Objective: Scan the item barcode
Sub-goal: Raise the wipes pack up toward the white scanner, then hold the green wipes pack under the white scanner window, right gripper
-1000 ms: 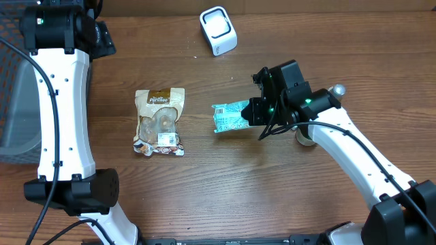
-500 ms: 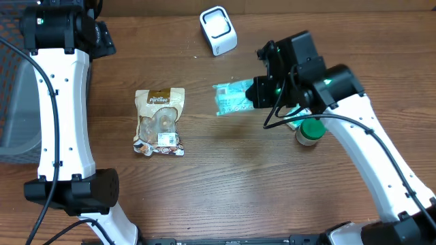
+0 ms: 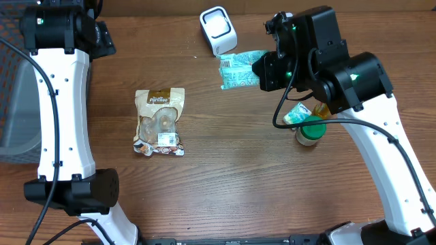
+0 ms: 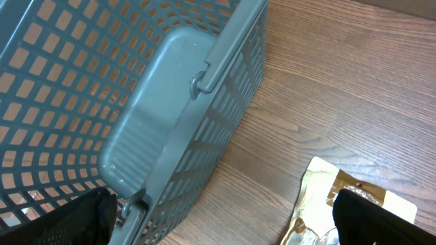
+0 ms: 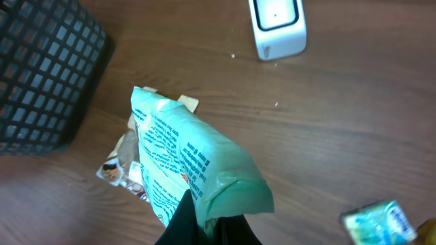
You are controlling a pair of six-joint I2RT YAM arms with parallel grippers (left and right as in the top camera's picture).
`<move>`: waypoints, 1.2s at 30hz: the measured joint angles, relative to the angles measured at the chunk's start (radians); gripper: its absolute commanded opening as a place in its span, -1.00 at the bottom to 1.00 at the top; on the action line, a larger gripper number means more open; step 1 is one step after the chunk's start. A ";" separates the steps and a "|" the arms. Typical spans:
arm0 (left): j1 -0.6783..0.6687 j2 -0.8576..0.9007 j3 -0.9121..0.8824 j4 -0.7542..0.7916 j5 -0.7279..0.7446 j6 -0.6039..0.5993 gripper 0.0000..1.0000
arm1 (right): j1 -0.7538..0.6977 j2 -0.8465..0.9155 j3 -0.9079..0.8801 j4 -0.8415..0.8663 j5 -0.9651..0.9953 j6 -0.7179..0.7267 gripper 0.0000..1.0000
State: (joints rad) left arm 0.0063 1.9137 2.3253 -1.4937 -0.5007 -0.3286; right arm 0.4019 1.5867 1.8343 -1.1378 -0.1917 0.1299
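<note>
My right gripper [image 3: 263,72] is shut on one end of a light green packet [image 3: 240,70] and holds it above the table, just right of the white scanner [image 3: 218,30]. In the right wrist view the green packet [image 5: 187,160] rises from the shut gripper [image 5: 221,228], its printed side showing, and the scanner [image 5: 277,27] lies beyond it at the top. The left gripper [image 4: 221,224] is open beside the basket, with nothing between its fingers.
A brown snack pouch [image 3: 159,122] lies left of centre, and its corner [image 4: 320,204] shows far below the right-hand finger in the left wrist view. A grey mesh basket [image 4: 136,102] stands at the left edge [image 3: 13,88]. A green-lidded jar [image 3: 310,131] and a small green packet [image 3: 300,112] sit under the right arm.
The right arm has lifted the green packet off the table and carried it up and back towards the scanner. The left arm has not moved.
</note>
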 measured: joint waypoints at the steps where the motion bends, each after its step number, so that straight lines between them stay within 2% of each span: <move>1: 0.000 0.000 0.000 0.000 0.000 0.000 0.99 | 0.000 0.000 0.000 0.008 0.010 -0.010 -0.93; 9: 0.000 0.000 0.000 0.000 0.000 0.000 0.99 | 0.036 0.001 0.000 0.114 0.116 -0.167 -0.92; 15: 0.000 0.000 0.000 0.000 0.000 0.000 0.99 | 0.100 0.033 0.000 0.195 0.224 -0.233 -0.93; 26: 0.000 0.000 0.000 0.000 0.000 0.000 0.99 | 0.216 0.235 0.000 0.272 0.475 -0.462 -0.93; 36: 0.000 0.000 0.000 0.000 0.000 0.000 0.99 | 0.221 0.307 0.000 0.317 0.607 -0.523 -0.93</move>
State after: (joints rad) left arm 0.0063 1.9137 2.3253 -1.4937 -0.5007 -0.3283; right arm 0.6231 1.8938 1.8343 -0.8207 0.4152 -0.3935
